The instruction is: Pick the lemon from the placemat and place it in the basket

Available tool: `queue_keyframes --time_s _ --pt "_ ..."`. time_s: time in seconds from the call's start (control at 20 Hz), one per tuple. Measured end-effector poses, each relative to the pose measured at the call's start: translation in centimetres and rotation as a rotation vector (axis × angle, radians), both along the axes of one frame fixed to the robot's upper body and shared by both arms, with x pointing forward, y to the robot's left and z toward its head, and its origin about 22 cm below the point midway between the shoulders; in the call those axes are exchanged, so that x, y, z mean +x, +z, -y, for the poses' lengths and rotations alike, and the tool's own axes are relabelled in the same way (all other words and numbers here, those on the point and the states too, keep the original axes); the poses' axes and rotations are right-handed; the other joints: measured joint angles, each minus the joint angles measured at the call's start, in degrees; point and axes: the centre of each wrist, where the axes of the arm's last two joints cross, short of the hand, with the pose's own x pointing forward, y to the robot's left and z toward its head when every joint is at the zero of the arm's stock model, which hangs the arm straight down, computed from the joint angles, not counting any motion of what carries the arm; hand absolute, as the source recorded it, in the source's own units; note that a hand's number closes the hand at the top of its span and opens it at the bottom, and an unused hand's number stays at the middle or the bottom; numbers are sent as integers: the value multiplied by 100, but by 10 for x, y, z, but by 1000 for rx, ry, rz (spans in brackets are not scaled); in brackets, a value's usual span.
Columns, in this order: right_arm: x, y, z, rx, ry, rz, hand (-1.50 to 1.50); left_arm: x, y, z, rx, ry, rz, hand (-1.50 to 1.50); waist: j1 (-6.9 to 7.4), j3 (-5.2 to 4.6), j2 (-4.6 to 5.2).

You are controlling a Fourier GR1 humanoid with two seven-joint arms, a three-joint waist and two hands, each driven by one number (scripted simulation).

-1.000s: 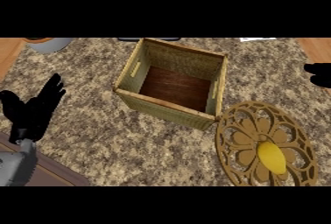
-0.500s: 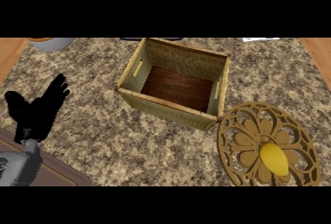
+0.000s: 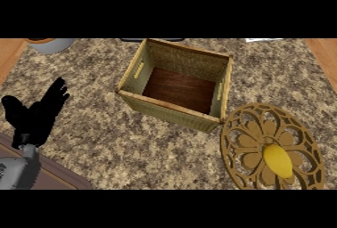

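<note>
A yellow lemon (image 3: 277, 160) lies on the round golden cut-out placemat (image 3: 245, 133) at the lower right of the head view. Just up and left of the mat stands the square woven basket (image 3: 167, 108), with a brown wooden floor and nothing inside. My left hand (image 3: 36, 115) is at the left edge, open, fingers straight and pointing up, far from both lemon and basket. My right hand shows nowhere in the view.
The counter top is speckled granite (image 3: 118, 147). A grey bowl-like object (image 3: 51, 44) sits at the far left back edge. Wooden strips run along the left (image 3: 8, 53) and right (image 3: 324, 53) sides.
The right hand, seen at the right edge a second ago, has left the view. The left hand has shifted slightly; the view is essentially unchanged, and the basket and mat sit where they were.
</note>
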Motion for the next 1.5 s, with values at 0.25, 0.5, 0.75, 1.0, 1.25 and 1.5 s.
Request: queue_keyframes --time_s 0.25,0.5,0.75,1.0,1.25,1.5 --pt "-6 -45 2 39 -13 3 -150 6 -2 -1 2 4 2 0 -19 1 3" --pt "-7 -93 -2 80 -18 24 -150 4 -2 0 3 -1 5 0 29 2 11" --pt "3 -141 -12 151 -19 28 -150 10 2 4 6 -5 6 0 65 -1 17" --pt "7 -182 -24 192 -14 1 -150 10 5 5 3 -3 0 0 65 -2 15" --pt "12 -202 -42 119 7 -30 -150 12 2 2 3 -5 4 0 53 -5 11" --pt "18 -222 -49 47 27 -50 -150 3 1 4 3 -8 4 0 62 -6 9"
